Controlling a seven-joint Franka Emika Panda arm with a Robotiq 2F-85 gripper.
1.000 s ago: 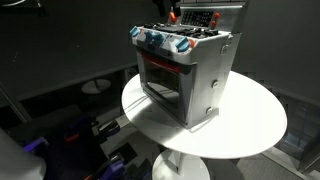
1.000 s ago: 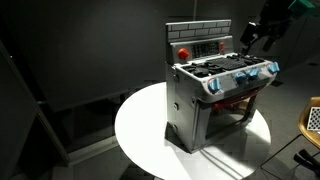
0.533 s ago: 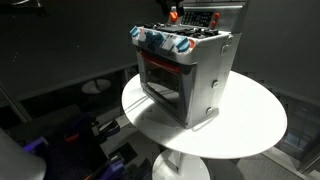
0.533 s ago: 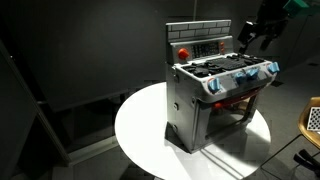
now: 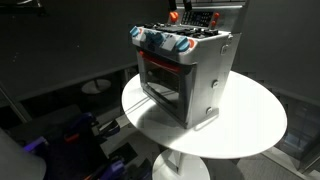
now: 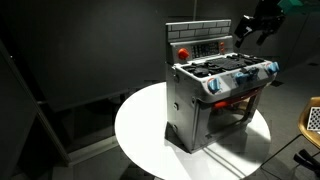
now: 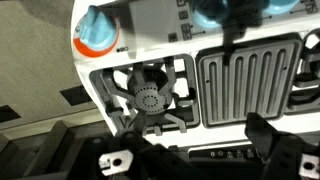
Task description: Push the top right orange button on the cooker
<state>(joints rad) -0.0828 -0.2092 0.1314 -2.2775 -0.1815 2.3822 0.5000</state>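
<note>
Two fingers (image 7: 272, 135) of my gripper (image 6: 252, 35) stand well apart in the wrist view, with nothing held between them. I have it hanging in the air beside the cooker (image 6: 215, 95), near its dark back panel (image 6: 200, 45). The cooker stands upright on a round white table (image 6: 140, 130), with its blue knobs (image 5: 160, 41) along the front edge.

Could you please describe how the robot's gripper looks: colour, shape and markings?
The gripper is black, with two dark fingers that carry small pale plates with dark holes in the wrist view. A teal part sits above it in an exterior view. No cables or markings show clearly.
</note>
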